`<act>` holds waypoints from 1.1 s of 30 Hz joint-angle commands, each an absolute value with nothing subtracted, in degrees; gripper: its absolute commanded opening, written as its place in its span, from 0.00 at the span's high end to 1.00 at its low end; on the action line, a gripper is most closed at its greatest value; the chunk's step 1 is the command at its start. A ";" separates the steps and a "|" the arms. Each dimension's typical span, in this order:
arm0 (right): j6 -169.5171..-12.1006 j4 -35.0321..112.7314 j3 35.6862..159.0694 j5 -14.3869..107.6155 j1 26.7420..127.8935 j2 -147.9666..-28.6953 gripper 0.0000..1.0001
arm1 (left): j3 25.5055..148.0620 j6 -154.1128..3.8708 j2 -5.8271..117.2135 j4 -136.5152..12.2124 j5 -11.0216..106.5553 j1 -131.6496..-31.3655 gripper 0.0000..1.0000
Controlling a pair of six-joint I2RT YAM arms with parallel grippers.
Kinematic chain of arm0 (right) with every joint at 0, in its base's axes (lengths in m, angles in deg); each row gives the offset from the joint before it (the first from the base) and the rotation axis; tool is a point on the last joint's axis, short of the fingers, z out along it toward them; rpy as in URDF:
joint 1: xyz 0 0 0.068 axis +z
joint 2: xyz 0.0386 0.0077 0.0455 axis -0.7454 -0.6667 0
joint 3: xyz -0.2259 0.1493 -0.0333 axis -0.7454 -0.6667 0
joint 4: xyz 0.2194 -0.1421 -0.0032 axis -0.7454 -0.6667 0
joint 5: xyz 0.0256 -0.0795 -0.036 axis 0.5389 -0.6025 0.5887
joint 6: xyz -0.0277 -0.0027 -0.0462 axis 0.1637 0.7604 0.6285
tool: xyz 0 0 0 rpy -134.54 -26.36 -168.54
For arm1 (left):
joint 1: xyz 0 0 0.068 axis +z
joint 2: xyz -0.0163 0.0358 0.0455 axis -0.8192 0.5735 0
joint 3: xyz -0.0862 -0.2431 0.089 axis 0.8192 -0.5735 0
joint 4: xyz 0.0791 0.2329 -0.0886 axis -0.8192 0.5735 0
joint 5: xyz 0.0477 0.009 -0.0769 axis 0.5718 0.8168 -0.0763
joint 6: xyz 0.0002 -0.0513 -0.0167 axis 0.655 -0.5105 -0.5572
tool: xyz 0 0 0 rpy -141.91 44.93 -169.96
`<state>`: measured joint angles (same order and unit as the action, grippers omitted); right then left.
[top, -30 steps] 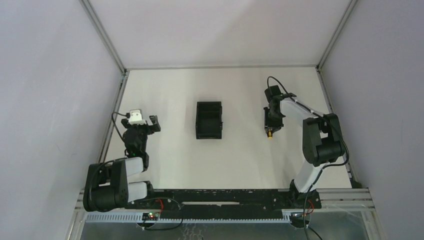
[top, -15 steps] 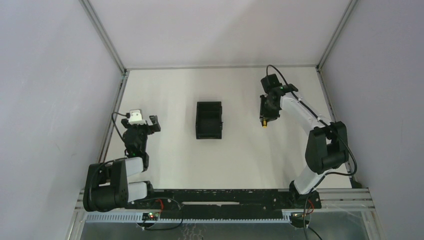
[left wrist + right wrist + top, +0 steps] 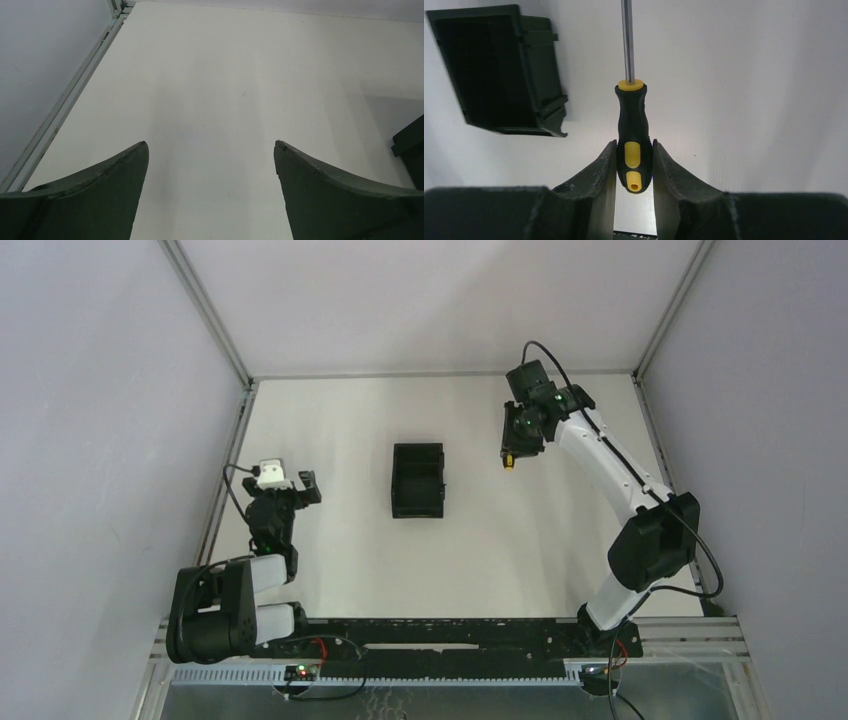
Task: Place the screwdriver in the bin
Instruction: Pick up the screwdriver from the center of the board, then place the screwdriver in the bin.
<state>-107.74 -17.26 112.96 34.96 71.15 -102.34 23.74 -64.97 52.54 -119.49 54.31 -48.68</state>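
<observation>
Gripping the screwdriver (image 3: 631,125) by its handle end, right claw (image 3: 634,146) is clamped, apparently clear of the bench (image 3: 330,420). Pick-up done. The bin (image 3: 549,90) sits well apart with nothing visible inside; carry and release remain. Left claw (image 3: 211,145) is spread, idle.

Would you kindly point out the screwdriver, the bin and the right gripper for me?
screwdriver (image 3: 633,120): right wrist view, on the black handle.
bin (image 3: 417,512): top external view, on its near wall.
right gripper (image 3: 634,150): right wrist view, midway between its fingers.
</observation>
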 commanded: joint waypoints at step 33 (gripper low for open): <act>-117.85 -19.71 136.53 35.73 89.59 -118.15 1.00 | 24.28 -63.72 52.18 -122.80 54.34 -48.90 0.00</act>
